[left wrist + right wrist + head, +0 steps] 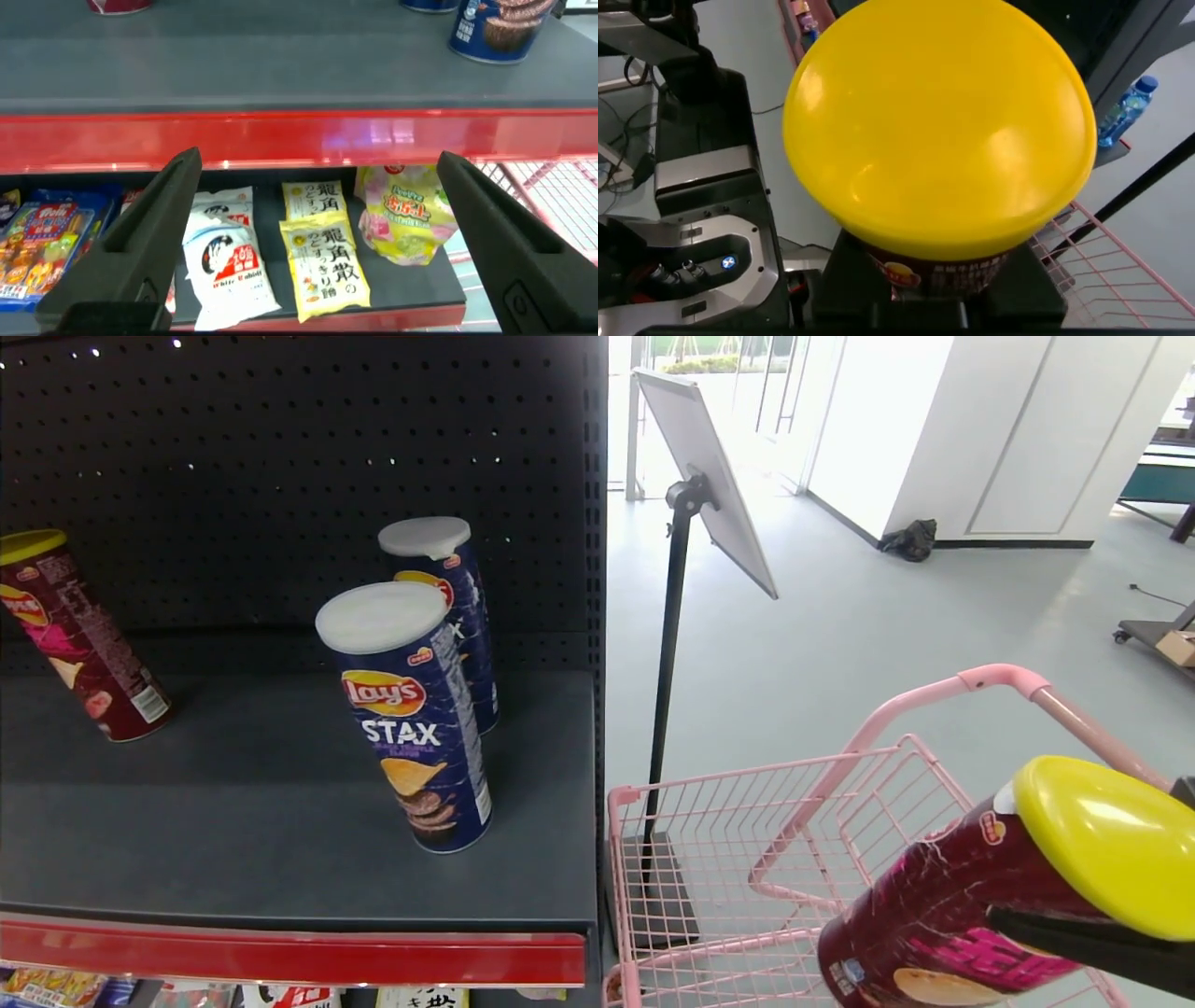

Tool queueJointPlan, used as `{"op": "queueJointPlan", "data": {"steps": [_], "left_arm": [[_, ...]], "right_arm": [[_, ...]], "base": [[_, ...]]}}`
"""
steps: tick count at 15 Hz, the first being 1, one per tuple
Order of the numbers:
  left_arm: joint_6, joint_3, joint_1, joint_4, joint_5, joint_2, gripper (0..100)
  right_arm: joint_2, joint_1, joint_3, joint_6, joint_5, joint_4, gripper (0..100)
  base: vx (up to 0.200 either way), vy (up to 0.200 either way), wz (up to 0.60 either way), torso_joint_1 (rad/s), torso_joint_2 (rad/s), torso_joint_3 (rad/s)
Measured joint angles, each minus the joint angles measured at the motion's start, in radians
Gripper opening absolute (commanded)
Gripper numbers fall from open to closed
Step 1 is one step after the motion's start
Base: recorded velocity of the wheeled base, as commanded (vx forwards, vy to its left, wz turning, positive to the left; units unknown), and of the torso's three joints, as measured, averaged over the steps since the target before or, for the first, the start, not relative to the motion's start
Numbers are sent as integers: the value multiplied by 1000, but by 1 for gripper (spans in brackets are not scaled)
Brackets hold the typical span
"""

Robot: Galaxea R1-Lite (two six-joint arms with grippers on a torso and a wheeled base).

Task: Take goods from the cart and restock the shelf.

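My right gripper [1074, 924] clasps a tilted maroon can [934, 896] with a yellow lid, over the pink cart [738, 821]. On the dark shelf [233, 821], a front blue can [411, 709] partly hides a rear blue can [457, 588]. A second maroon can [79, 635] sits far left.

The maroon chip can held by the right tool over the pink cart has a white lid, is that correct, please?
Not quite: its lid is yellow, not white, as the head view shows. The maroon chip can is indeed held by the right tool over the pink cart.

Tilted signboard [697, 453] on black stand [665, 691]
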Motion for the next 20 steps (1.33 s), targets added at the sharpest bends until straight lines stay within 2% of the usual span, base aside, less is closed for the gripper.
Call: {"op": "queueJointPlan", "data": {"steps": [6,20], "left_arm": [[0,0,0,0,0,0,100],[0,0,0,0,0,0,100]], "right_arm": [[-25,-1,15,3,0,4,0],[-16,0,19,9,1,4,0]], "base": [[-200,0,0,-1,-2,2],[0,0,0,0,0,0]]}}
